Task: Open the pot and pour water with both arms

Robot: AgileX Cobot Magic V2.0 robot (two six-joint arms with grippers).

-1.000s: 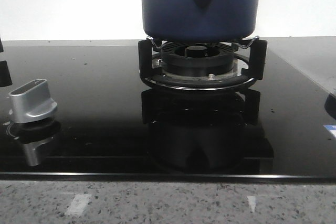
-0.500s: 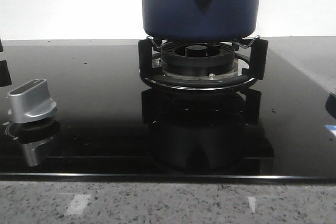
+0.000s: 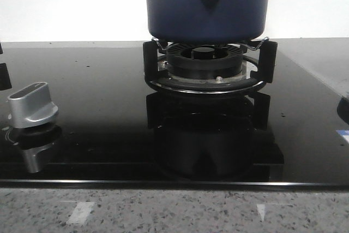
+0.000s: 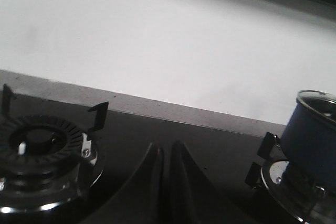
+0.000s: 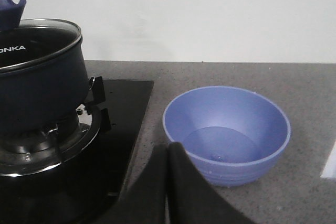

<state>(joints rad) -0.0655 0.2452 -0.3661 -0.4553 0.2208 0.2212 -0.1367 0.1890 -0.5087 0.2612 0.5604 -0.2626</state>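
Black glass forms the cooktop (image 3: 98,107), which sits in a speckled grey stone counter (image 5: 252,77) against a plain white wall (image 3: 71,4).

The pot (image 3: 208,5), dark navy blue, stands on the black pan supports of the gas burner (image 3: 206,65) at the centre of the front view. Its pointed handle mount with a round rivet faces the camera. The right wrist view shows the glass lid (image 5: 39,35) with a metal rim seated on the pot, and a blue knob on top at the edge of the picture.

A silver control knob (image 3: 33,104) stands on the glass to the left, well apart from the pot. A second burner (image 4: 39,150), bare, appears in the left wrist view.

A light blue bowl (image 5: 227,132) rests on the counter just beside the cooktop's right edge.

Left gripper (image 4: 166,182): fingers pressed together, holding nothing, above the glass between the two burners. Right gripper (image 5: 168,182): fingers pressed together, holding nothing, near the bowl.
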